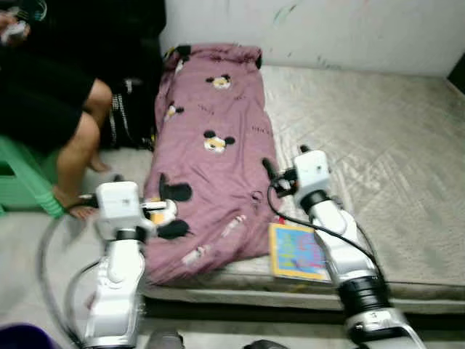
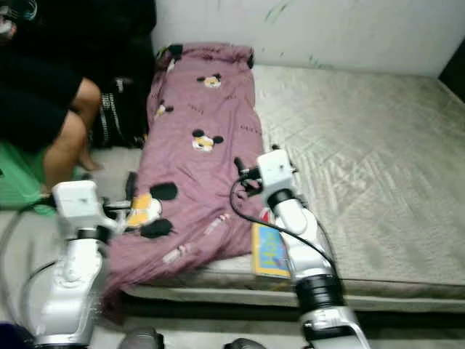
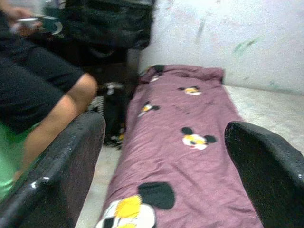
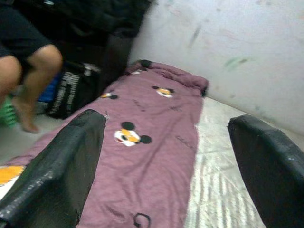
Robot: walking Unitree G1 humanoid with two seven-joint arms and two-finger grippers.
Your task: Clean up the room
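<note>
A purple blanket (image 1: 214, 116) printed with cartoon mice lies lengthwise along the left side of a grey quilted mattress (image 1: 378, 145). A colourful book (image 1: 296, 252) rests at the mattress's front edge, just right of the blanket's near end. My left gripper (image 1: 174, 211) is open and hovers at the blanket's near left corner, over a large mouse print. In the left wrist view its fingers (image 3: 61, 161) stand wide apart above the fabric. My right gripper (image 1: 272, 182) is open over the blanket's right edge; in the right wrist view its fingers (image 4: 57, 166) frame the blanket (image 4: 152, 142).
A person (image 1: 65, 94) in black sits on a green stool (image 1: 22, 182) at the left, feet on the floor beside the mattress. A black bag (image 1: 131, 116) stands between the person and the blanket. A white wall (image 1: 327, 29) runs behind the mattress.
</note>
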